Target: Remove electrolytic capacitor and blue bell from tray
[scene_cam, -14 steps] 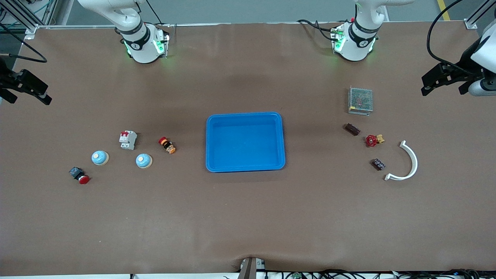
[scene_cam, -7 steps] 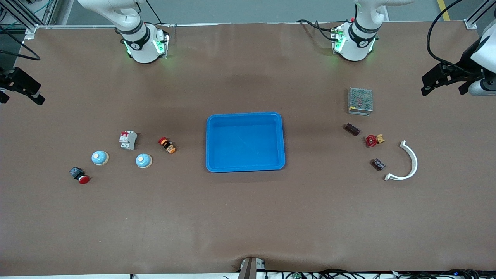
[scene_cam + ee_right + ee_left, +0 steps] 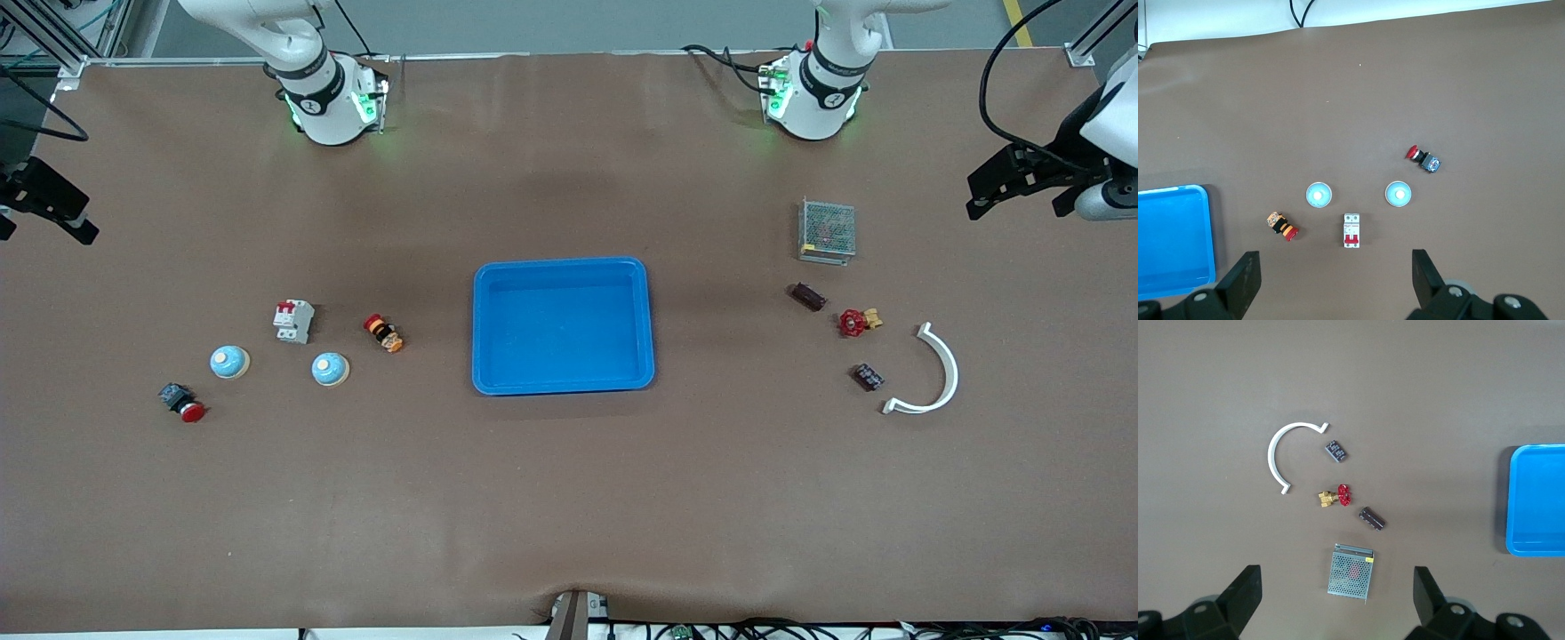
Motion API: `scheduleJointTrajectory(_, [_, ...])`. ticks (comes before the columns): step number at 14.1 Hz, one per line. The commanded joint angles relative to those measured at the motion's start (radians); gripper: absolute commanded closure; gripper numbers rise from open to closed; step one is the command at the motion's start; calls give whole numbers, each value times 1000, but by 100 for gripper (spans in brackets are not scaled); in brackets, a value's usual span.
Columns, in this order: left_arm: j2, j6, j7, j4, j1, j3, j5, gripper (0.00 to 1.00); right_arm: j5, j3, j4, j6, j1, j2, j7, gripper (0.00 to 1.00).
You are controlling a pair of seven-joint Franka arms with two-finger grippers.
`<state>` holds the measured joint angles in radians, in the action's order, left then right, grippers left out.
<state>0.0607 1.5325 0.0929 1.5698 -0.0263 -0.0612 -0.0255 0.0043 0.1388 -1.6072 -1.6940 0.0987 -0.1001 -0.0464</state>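
Note:
Two light blue bells [image 3: 229, 362] [image 3: 330, 369] sit toward the right arm's end of the table; they also show in the right wrist view [image 3: 1399, 194] [image 3: 1318, 194]. Two dark capacitors [image 3: 808, 296] [image 3: 869, 377] lie toward the left arm's end and also show in the left wrist view [image 3: 1371, 518] [image 3: 1336, 450]. An empty blue tray [image 3: 562, 264] stands in the middle. My right gripper [image 3: 44, 233] [image 3: 1335, 280] hangs open and empty high over the table's end. My left gripper [image 3: 1016, 212] [image 3: 1338, 600] hangs open and empty high over its end.
Beside the bells are a white circuit breaker [image 3: 293, 321], an orange-and-red button [image 3: 383, 333] and a red pushbutton [image 3: 182, 403]. Beside the capacitors are a metal mesh box [image 3: 827, 230], a red valve [image 3: 856, 321] and a white arc piece [image 3: 933, 373].
My right gripper has drifted a little outward toward its end of the table. The left arm and all objects have not moved.

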Motion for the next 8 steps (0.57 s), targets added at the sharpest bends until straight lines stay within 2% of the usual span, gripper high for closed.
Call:
scheduleJointTrajectory(1, [-9, -12, -5, -22, 2, -3, -19, 0, 13, -4, 30, 17, -10, 14, -10, 0])
scheduleJointTrajectory(8, [-9, -12, 2, -22, 2, -3, -17, 0, 13, -4, 29, 19, -10, 14, -10, 0])
